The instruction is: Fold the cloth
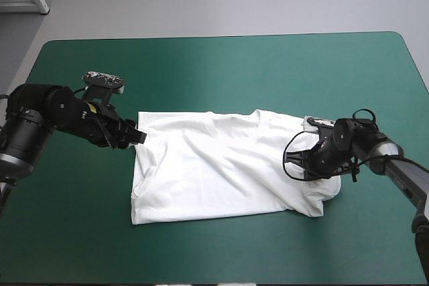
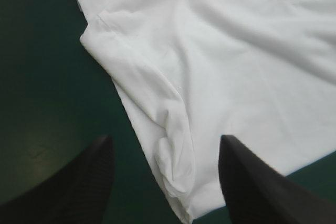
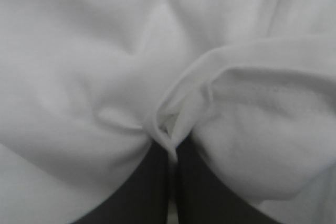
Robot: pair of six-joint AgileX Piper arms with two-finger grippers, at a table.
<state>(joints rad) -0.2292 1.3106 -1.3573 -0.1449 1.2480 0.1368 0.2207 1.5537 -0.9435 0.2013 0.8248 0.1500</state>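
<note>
The T-shirt [image 1: 221, 165] is lying spread and wrinkled in the middle of the teal-green worktop [image 1: 221, 65]. My left claw [image 2: 165, 142] is hanging apart over its bunched sleeve. My right claw [image 3: 170, 148] is clamping a fold at the other end.

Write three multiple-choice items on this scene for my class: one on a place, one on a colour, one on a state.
1. Where is the T-shirt? A) at the far edge B) mid-table C) off the near edge
2. What colour is the cover? A) teal-green B) red C) yellow
3. The right gripper is: A) open above the cover B) out of view C) shut on the T-shirt

Answers: B, cover shows all round it; A, seen in the high view; C, its fingers meet with cloth pinched between.
</note>
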